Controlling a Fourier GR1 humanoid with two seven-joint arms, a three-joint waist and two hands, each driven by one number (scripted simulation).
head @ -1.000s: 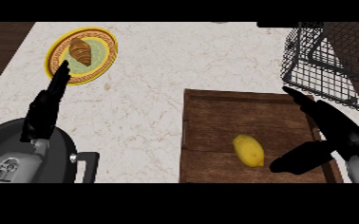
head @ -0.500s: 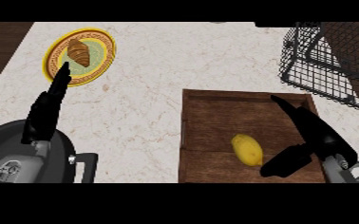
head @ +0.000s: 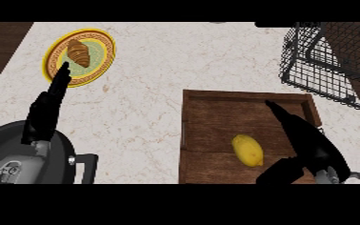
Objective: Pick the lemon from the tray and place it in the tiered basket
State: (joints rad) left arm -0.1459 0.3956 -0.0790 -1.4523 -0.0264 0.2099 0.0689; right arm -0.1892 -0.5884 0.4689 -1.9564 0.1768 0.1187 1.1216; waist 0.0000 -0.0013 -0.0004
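Note:
A yellow lemon (head: 247, 150) lies on the dark wooden tray (head: 211, 119) at the lower right of the head view. My right hand (head: 309, 143) hovers just to the lemon's right, open, fingers stretched up the tray and thumb low near the front edge; a small gap separates it from the lemon. The black wire tiered basket (head: 320, 62) stands at the upper right, beyond the tray. My left hand (head: 48, 107) rests open at the left, fingers pointing up toward a plate.
A yellow-rimmed plate (head: 98, 69) with a croissant (head: 79, 53) sits at the upper left. The pale marble counter (head: 175, 62) stretches between plate and tray. A dark strip of wood edges the far left.
My right hand has slid left and down over the tray, closing in on the lemon's right side. The lemon and my left hand have stayed put.

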